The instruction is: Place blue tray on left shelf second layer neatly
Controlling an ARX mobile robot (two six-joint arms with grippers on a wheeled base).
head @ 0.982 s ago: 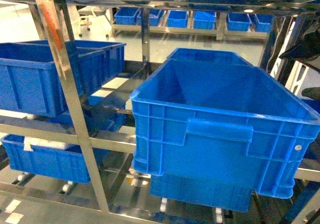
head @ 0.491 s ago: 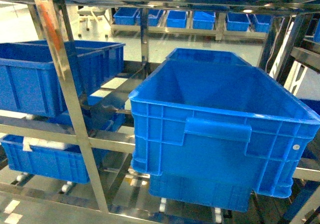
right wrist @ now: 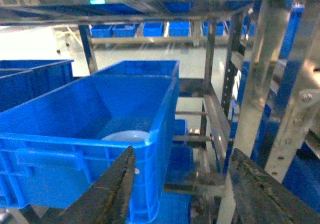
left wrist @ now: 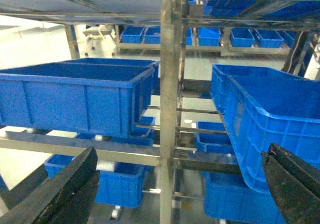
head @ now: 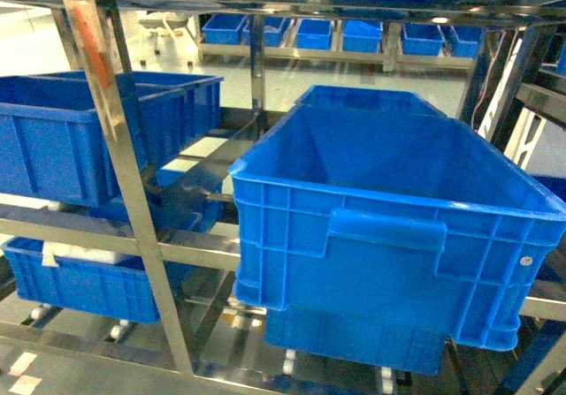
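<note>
- A white dish [right wrist: 126, 136] lies on the floor of the big blue crate [head: 389, 227]; only a pale curved part of it shows over the crate's near wall, in the right wrist view.
- The big blue crate sits on the steel rack [head: 115, 156], right of the rack's slanted post.
- A second blue crate [left wrist: 75, 96] sits on the rack left of that post, with a smaller bin [head: 80, 280] on the level below it.
- The left gripper [left wrist: 180, 194] is spread wide, holding nothing, facing the post.
- The right gripper [right wrist: 182, 194] is also spread apart, holding nothing, near the big crate's corner.
</note>
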